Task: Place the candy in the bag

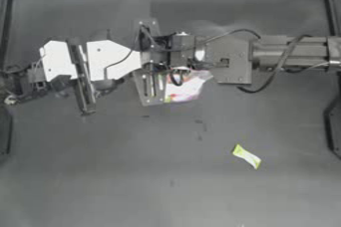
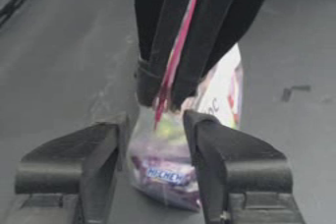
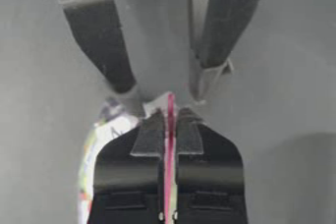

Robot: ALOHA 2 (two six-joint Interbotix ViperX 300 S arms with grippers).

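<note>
Dark table (image 1: 100, 171) is filling the whole view from above, and both of my arms are meeting near its middle. My right arm is reaching in from the right side. My right gripper (image 3: 169, 116) is squeezing tight on the pink strip (image 3: 170, 169) along the rim of the bag (image 1: 185, 86). Through the right wrist camera I am seeing that strip pinched flat between the two jaws.

My left arm is coming in from the left side. My left gripper (image 2: 157, 120) is standing with its jaws apart, one on each side of the bag, just under the spot where the right gripper is pinching. I cannot tell if those jaws are touching the plastic. Through the left wrist camera I am seeing the clear bag hanging down, with purple, yellow and pink sweets inside it.

I am seeing the candy (image 1: 246, 156) lying flat on the table by itself. It is small and pale with yellow-green ends. It is sitting well apart from the bag and from both grippers, toward the lower right in the view from above.
</note>
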